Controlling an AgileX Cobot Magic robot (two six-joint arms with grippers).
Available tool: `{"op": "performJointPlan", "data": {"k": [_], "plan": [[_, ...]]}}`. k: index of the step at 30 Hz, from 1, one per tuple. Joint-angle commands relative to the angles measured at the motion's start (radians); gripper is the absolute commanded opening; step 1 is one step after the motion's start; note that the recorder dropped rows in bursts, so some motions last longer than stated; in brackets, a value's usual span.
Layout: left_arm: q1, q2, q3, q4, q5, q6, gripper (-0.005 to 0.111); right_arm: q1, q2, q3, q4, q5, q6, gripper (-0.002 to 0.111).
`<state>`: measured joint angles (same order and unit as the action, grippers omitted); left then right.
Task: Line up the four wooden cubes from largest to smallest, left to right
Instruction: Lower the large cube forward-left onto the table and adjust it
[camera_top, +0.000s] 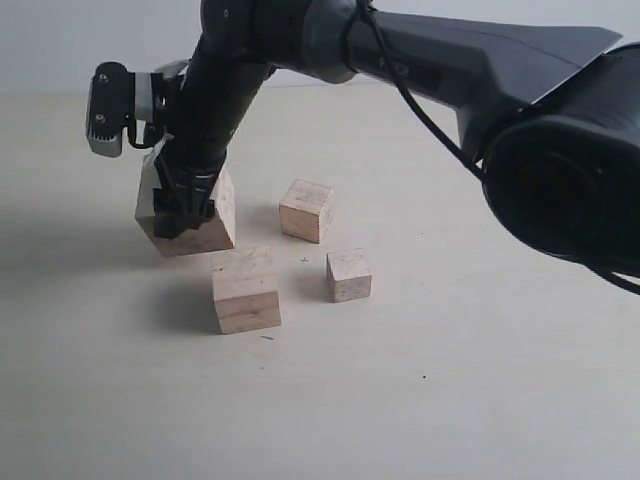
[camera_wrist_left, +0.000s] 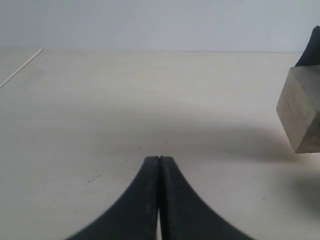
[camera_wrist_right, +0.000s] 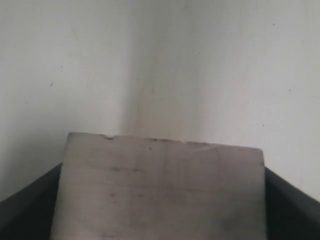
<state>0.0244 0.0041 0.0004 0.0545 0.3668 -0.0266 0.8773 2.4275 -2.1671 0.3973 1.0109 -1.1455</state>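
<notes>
The four wooden cubes show in the exterior view. My right gripper (camera_top: 182, 212) reaches across to the left and is shut on the largest cube (camera_top: 205, 222), which sits tilted in its grasp. In the right wrist view this cube (camera_wrist_right: 160, 195) fills the space between the dark fingers (camera_wrist_right: 287, 200). The second-largest cube (camera_top: 245, 290) stands in front, the third cube (camera_top: 306, 210) to the right, and the smallest cube (camera_top: 349, 275) in front of that. My left gripper (camera_wrist_left: 159, 160) is shut on nothing, over bare table. It sees the held cube (camera_wrist_left: 301, 109) from the side.
The pale wooden table (camera_top: 450, 400) stretches wide around the cubes. The right arm's dark body (camera_top: 560, 150) hangs over the back right of the scene. A table edge (camera_wrist_left: 20, 67) shows far off in the left wrist view.
</notes>
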Motion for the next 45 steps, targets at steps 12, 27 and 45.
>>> {"op": "performJointPlan", "data": {"k": [12,27,45], "plan": [[0.003,-0.004,0.000,-0.008,-0.007,-0.008,0.000,-0.007,0.039,-0.004,0.110,-0.097,-0.068,0.000],[0.003,-0.004,0.000,-0.008,-0.007,-0.008,0.000,-0.019,0.072,-0.004,0.096,-0.064,-0.021,0.000],[0.003,-0.004,0.000,-0.008,-0.007,-0.008,0.000,-0.016,0.075,-0.004,0.045,-0.063,-0.005,0.068]]}}
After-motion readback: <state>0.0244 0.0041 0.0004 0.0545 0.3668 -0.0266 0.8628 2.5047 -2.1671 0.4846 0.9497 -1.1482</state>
